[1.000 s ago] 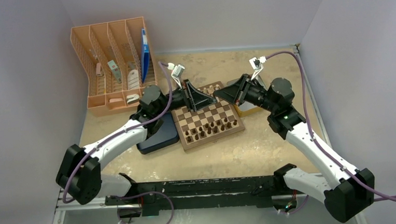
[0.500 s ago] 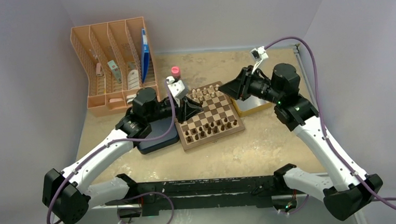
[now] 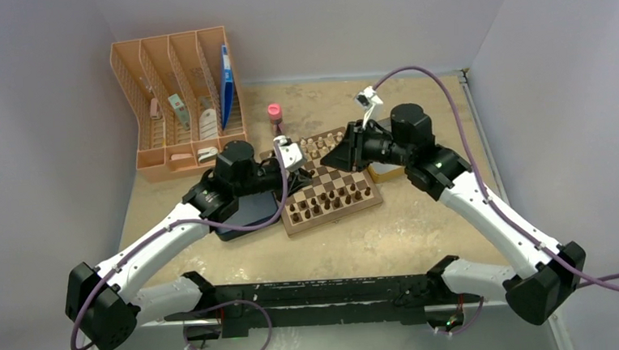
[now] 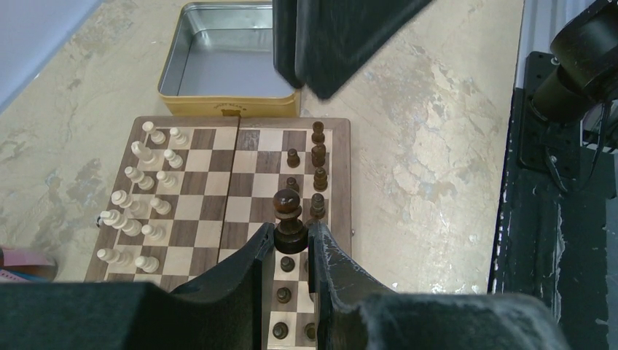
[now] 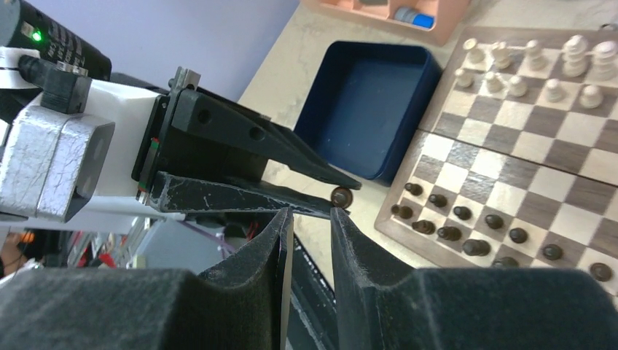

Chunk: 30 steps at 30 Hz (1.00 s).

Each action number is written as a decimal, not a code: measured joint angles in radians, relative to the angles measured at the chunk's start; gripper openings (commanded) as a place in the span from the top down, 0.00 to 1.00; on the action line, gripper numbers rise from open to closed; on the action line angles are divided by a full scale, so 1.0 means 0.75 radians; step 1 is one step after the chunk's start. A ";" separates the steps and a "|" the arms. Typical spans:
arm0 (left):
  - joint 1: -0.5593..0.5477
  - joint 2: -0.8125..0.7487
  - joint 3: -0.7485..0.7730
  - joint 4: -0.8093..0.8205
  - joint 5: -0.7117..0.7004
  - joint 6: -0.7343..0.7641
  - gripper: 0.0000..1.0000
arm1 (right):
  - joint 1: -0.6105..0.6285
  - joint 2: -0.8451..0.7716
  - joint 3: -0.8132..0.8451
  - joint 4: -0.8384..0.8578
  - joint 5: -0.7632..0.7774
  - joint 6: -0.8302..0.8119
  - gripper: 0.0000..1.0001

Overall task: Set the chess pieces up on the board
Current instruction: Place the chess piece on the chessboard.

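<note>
Left gripper (image 4: pixel 291 244) pinches a dark chess piece (image 4: pixel 288 216) over the board (image 4: pixel 248 182).
Right gripper (image 5: pixel 312 219) hovers near the board's far right corner, fingers slightly parted, empty.

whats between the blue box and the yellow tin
The chessboard lies between the blue box and the yellow tin; the top view shows all three.

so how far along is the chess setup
Mostly done. The cream pieces stand in two rows along the far side of the chessboard, and dark brown pieces fill much of the two near rows. In hand: the left gripper is shut on a tall dark brown piece above those rows. Left: placing it; the gripper hides any other gaps. The right gripper is open and empty.
</note>
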 measured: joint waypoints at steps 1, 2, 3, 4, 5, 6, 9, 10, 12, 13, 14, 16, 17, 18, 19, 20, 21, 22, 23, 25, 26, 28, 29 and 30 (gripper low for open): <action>-0.002 0.000 -0.001 -0.004 0.000 0.005 0.99 | 0.023 0.013 0.000 0.002 0.001 0.005 0.72; -0.002 0.000 -0.001 -0.007 0.000 0.011 0.99 | 0.037 0.023 0.000 0.005 0.002 0.006 0.72; -0.003 0.000 -0.001 -0.007 0.000 0.014 0.99 | 0.055 0.036 0.000 0.008 0.006 0.009 0.71; -0.007 0.000 -0.002 -0.008 0.000 0.019 0.99 | 0.072 0.048 0.000 0.008 0.011 0.010 0.71; -0.007 0.000 -0.002 -0.008 0.000 0.021 0.99 | 0.085 0.058 0.000 0.008 0.020 0.011 0.70; -0.008 0.000 -0.002 -0.008 0.000 0.022 0.99 | 0.097 0.070 0.000 0.008 0.034 0.012 0.68; -0.009 0.000 -0.002 -0.009 0.000 0.023 1.00 | 0.116 0.094 -0.001 0.007 0.055 0.013 0.68; -0.010 0.000 -0.002 -0.009 0.000 0.023 1.00 | 0.121 0.098 -0.001 0.008 0.064 0.014 0.68; -0.010 0.000 -0.002 -0.009 0.001 0.024 1.00 | 0.133 0.104 -0.001 0.007 0.077 0.014 0.69; -0.011 0.000 -0.002 -0.009 0.001 0.024 1.00 | 0.137 0.107 -0.001 0.007 0.082 0.014 0.69; -0.013 0.000 -0.002 -0.010 0.001 0.024 1.00 | 0.143 0.107 -0.001 0.007 0.094 0.015 0.70; -0.018 0.000 -0.002 -0.010 0.002 0.024 1.00 | 0.152 0.114 -0.001 0.006 0.108 0.014 0.70; -0.021 0.000 -0.002 -0.011 0.002 0.024 1.00 | 0.158 0.120 -0.001 0.006 0.117 0.014 0.70; -0.025 0.000 -0.002 -0.012 0.001 0.024 1.00 | 0.163 0.129 -0.001 0.002 0.128 0.013 0.70; -0.027 0.000 -0.003 -0.020 0.002 0.025 1.00 | 0.169 0.140 -0.001 -0.001 0.142 0.012 0.70; -0.031 0.000 -0.004 -0.023 0.002 0.025 1.00 | 0.173 0.151 -0.001 -0.008 0.153 0.010 0.70; -0.035 0.000 -0.004 -0.027 0.001 0.025 1.00 | 0.177 0.161 -0.001 -0.016 0.169 0.009 0.70; -0.037 0.000 -0.004 -0.028 0.001 0.025 1.00 | 0.180 0.169 -0.001 -0.023 0.181 0.009 0.71; -0.038 0.000 -0.004 -0.028 0.001 0.025 1.00 | 0.184 0.178 -0.001 -0.034 0.191 0.008 0.71; -0.040 0.000 -0.004 -0.035 -0.003 0.025 1.00 | 0.187 0.186 -0.001 -0.053 0.212 0.005 0.71; -0.040 0.000 -0.004 -0.037 -0.004 0.026 1.00 | 0.187 0.186 -0.001 -0.058 0.215 0.004 0.72; -0.043 0.000 -0.004 -0.038 -0.011 0.027 1.00 | 0.188 0.185 0.000 -0.063 0.220 0.003 0.77; -0.043 0.000 -0.004 -0.038 -0.015 0.031 1.00 | 0.188 0.185 0.001 -0.062 0.220 0.001 0.79; -0.043 0.000 -0.004 -0.040 -0.018 0.034 1.00 | 0.188 0.185 0.001 -0.062 0.220 0.001 0.81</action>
